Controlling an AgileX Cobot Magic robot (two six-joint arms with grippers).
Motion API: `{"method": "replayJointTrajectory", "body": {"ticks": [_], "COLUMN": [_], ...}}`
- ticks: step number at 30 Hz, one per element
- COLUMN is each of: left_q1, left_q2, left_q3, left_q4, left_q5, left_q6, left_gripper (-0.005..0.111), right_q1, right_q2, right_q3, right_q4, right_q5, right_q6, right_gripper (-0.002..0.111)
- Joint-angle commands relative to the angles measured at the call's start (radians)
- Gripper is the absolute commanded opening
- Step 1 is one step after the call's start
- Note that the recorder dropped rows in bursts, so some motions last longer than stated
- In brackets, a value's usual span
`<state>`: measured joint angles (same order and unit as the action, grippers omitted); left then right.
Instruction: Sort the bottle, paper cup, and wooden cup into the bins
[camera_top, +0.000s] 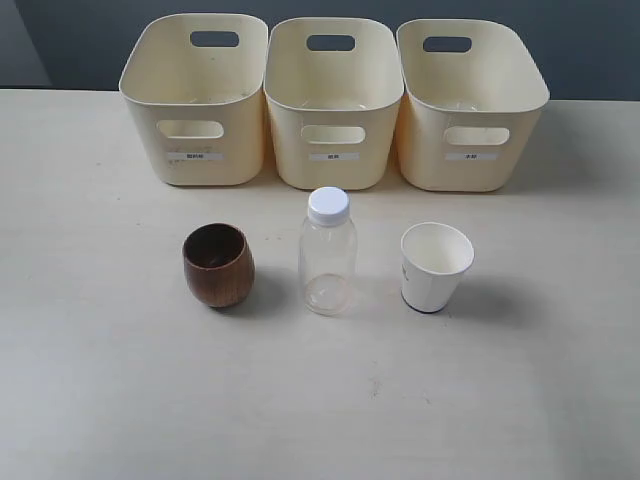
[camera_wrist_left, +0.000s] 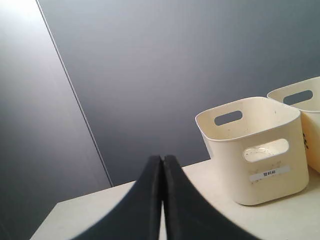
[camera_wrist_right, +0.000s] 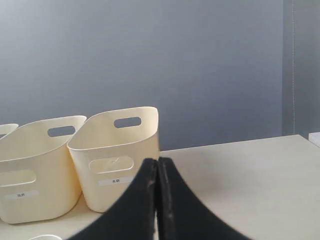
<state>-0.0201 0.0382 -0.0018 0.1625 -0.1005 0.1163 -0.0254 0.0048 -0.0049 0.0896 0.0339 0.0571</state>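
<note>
Three upright items stand in a row on the table in the exterior view: the dark brown wooden cup (camera_top: 218, 264) on the left, the clear bottle (camera_top: 327, 252) with a white cap in the middle, and the white paper cup (camera_top: 435, 266) on the right. Behind them stand three cream bins: left (camera_top: 193, 100), middle (camera_top: 333, 102), right (camera_top: 469, 104). Neither arm shows in the exterior view. My left gripper (camera_wrist_left: 163, 158) is shut on nothing, with the left bin (camera_wrist_left: 260, 150) ahead of it. My right gripper (camera_wrist_right: 157, 160) is also shut and empty, well back from the right bin (camera_wrist_right: 116, 155).
The pale table (camera_top: 100, 380) runs up to a dark grey wall behind the bins. A second bin (camera_wrist_right: 35, 167) sits beside the right one in the right wrist view, and a white rim (camera_wrist_right: 46, 237) peeks in at that view's edge.
</note>
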Motion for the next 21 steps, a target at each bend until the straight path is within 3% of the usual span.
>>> {"method": "replayJointTrajectory", "body": {"ticks": [1,21], "left_q1": [-0.001,-0.001], "left_q2": [-0.002,-0.002], "left_q3": [0.002,0.002], "left_q4": [0.0,0.0], "left_q5": [-0.006,-0.006], "left_q6": [-0.002,-0.002], "left_gripper": [0.0,0.0], "right_q1": [-0.007,-0.007], "right_q2": [-0.005,-0.005], "right_q3": [0.005,0.005], "right_q4": [0.003,0.003], "right_q5": [-0.015,-0.127], "right_q6": [-0.004,-0.004], "right_gripper": [-0.001,-0.001]}}
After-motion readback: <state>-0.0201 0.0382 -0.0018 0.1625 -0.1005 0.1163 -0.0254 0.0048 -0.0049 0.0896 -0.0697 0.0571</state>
